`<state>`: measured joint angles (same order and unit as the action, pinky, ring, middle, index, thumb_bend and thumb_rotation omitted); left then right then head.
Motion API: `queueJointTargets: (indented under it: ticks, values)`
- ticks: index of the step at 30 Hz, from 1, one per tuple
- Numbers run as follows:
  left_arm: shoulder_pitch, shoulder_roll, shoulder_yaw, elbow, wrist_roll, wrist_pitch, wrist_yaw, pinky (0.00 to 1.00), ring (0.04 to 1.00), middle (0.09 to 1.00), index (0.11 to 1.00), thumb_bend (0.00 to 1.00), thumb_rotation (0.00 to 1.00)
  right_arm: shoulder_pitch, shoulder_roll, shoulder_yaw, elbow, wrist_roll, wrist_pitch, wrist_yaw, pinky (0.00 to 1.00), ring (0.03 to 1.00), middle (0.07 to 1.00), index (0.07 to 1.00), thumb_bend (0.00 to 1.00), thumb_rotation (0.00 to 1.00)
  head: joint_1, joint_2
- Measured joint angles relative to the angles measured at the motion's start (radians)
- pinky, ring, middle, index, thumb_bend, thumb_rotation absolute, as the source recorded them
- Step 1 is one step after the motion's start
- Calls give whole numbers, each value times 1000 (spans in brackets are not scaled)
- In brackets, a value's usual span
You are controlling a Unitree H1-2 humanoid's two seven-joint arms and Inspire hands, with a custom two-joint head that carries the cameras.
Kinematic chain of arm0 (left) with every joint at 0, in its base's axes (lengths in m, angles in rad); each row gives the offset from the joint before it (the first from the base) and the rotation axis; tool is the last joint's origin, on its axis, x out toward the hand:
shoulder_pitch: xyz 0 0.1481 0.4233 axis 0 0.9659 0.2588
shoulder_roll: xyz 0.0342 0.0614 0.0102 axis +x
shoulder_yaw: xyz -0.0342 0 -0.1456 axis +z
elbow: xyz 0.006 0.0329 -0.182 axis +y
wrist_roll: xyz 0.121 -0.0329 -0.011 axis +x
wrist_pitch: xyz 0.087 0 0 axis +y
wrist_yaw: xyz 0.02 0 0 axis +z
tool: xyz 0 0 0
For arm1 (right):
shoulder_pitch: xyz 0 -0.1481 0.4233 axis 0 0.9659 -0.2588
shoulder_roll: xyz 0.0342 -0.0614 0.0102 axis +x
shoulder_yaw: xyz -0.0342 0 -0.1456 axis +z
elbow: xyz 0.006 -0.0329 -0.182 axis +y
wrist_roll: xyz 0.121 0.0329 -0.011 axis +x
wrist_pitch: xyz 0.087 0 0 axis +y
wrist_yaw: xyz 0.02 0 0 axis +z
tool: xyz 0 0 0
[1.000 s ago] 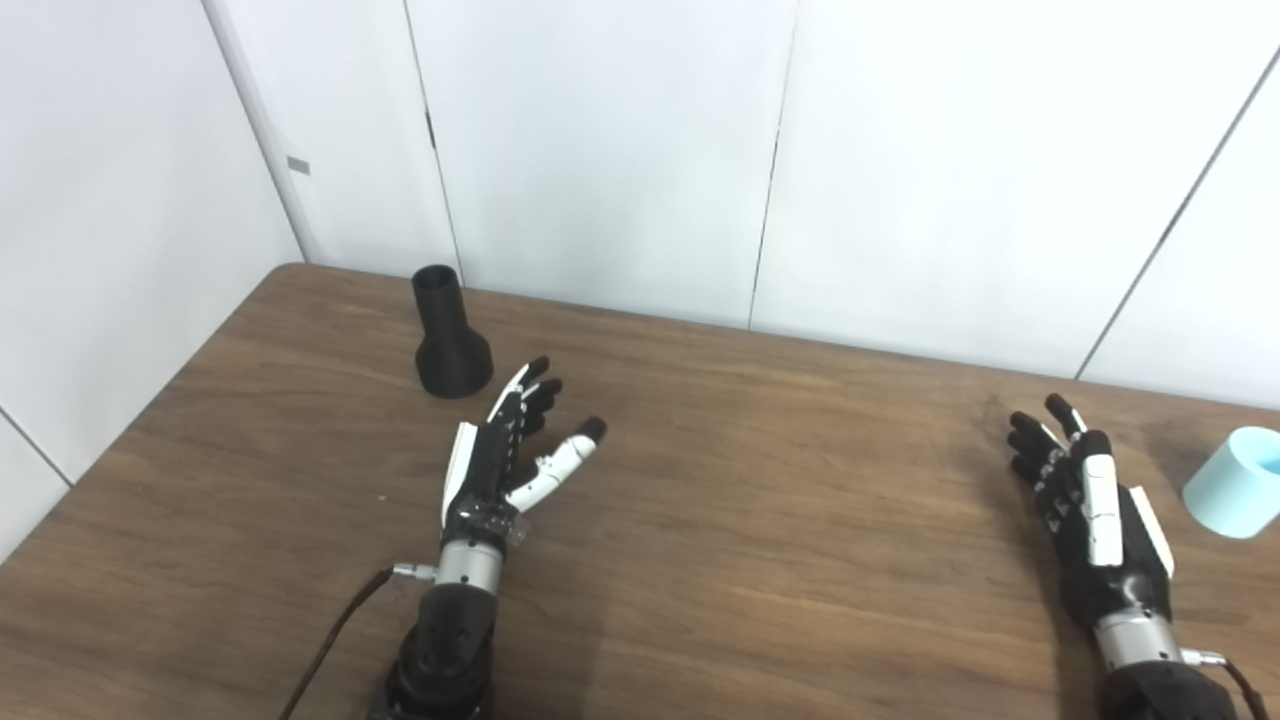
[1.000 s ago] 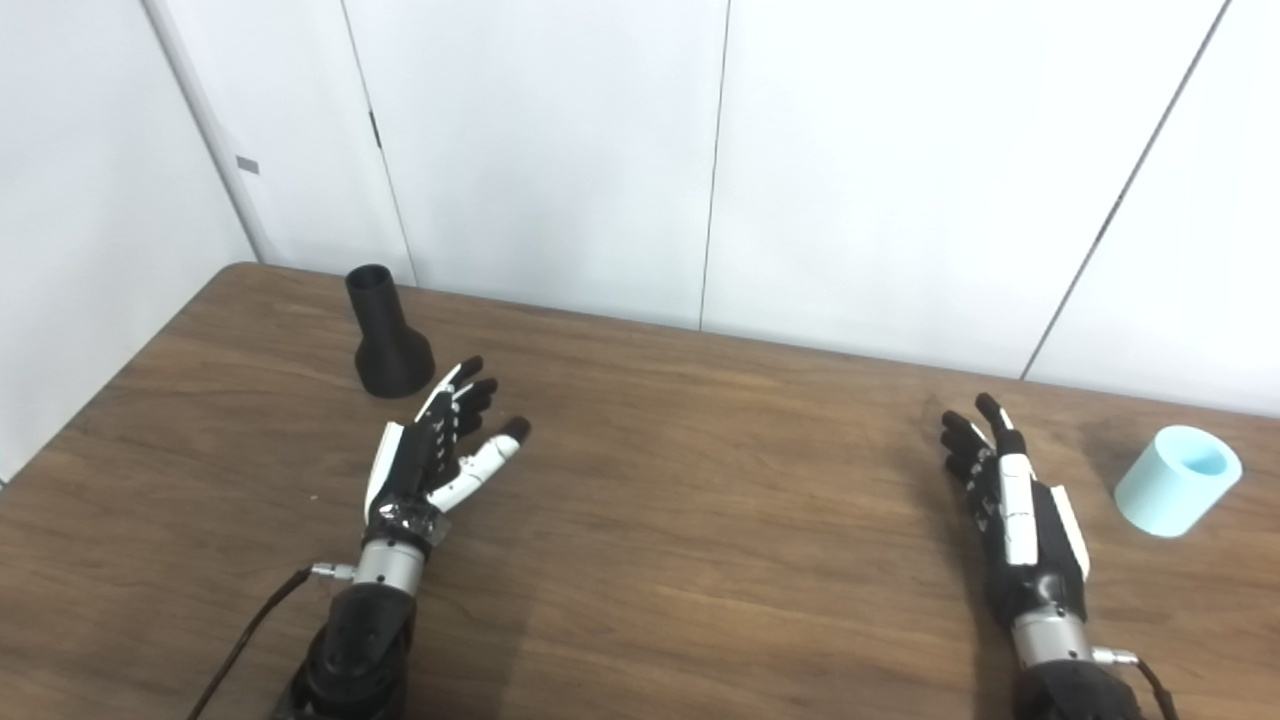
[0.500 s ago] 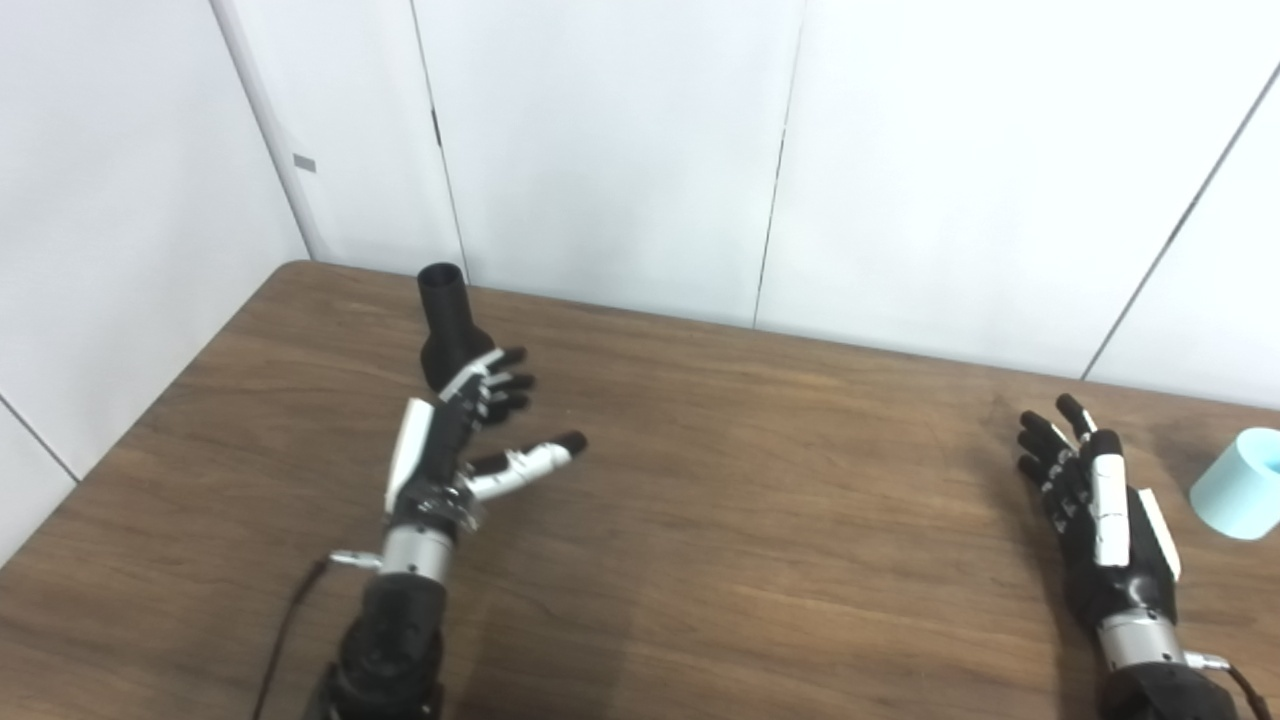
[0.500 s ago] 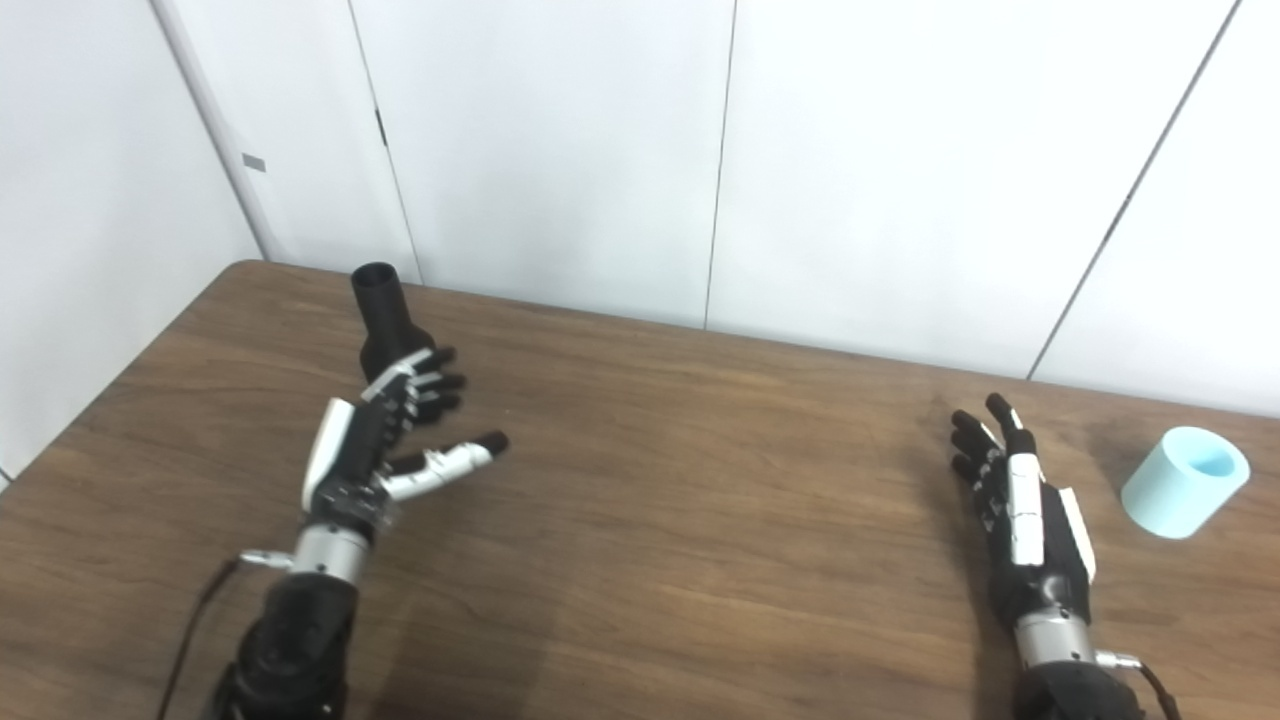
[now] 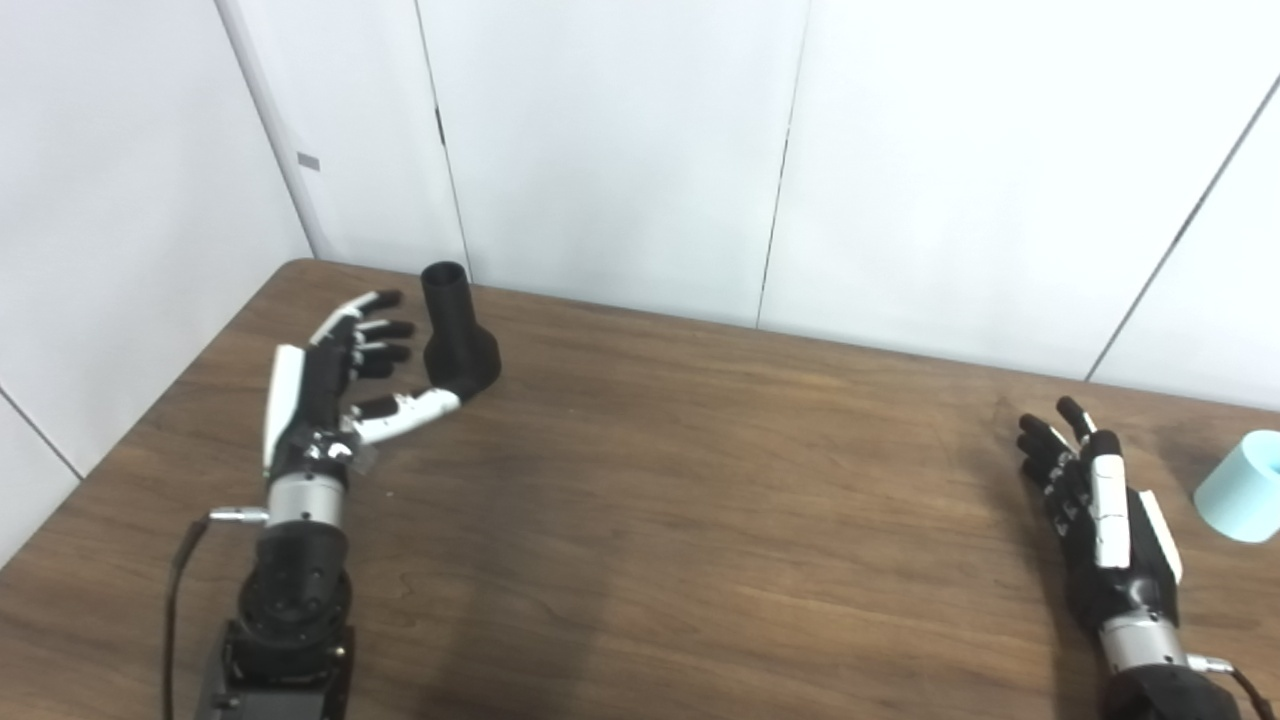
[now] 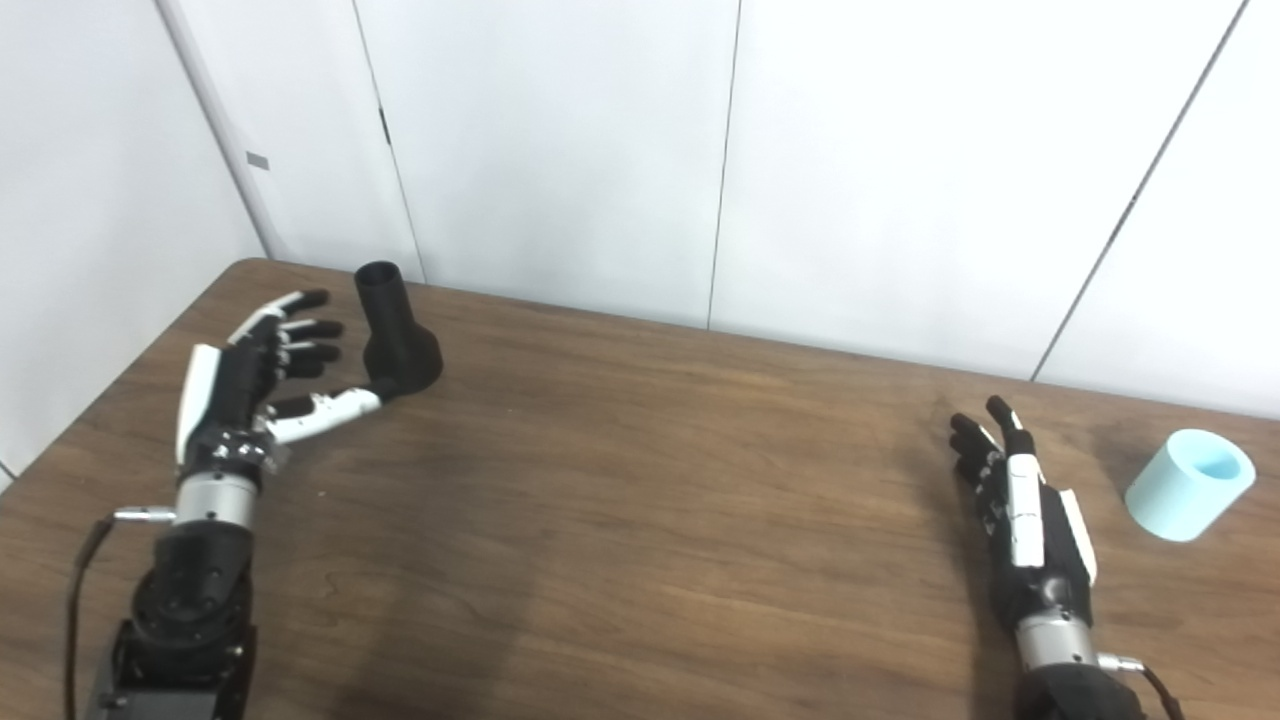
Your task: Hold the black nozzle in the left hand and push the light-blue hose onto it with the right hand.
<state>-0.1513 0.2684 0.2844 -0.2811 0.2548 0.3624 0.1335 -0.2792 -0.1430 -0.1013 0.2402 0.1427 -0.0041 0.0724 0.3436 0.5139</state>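
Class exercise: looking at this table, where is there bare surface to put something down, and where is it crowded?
The widest bare patch is the middle of the table, between the left hand and the right hand. The far left corner is crowded: the black nozzle stands right beside the open left hand. The light-blue hose takes the right edge.

Bright, even overhead light washes the white wall panels (image 5: pixel 620 150) nearly to glare. The counter (image 5: pixel 700 520) shows soft, diffuse shadows beneath each arm, darkest toward its near edge. Both views are slightly soft, with mild noise and no evident edge distortion.
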Motion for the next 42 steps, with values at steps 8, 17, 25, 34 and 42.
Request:
queueJointTargets:
  ticks: [8,17,25,34,42]
  values:
    - [-3,64,-16,81,95,-15,31,596,686,772,820,926,90,3,0,-1,-4,-1,2,0,932,866,853,940,451,1000,6,3]
    - [-84,178,-139,173,231,105,-98,651,804,823,896,989,174,13,-1,1,-28,-29,16,-18,908,854,845,934,430,1000,3,18]
    - [-136,177,-172,282,298,110,-195,683,876,913,918,1000,168,20,0,0,-54,-6,47,-13,931,867,850,943,433,1000,0,31]
    - [-210,178,-230,385,298,100,-175,702,894,930,955,1000,165,20,-2,6,-58,-17,46,-14,912,860,843,942,422,1000,3,40]
    - [-293,178,-254,482,298,92,-128,665,887,928,961,1000,155,21,-3,5,-60,-12,47,-14,898,858,839,934,438,1000,-3,52]
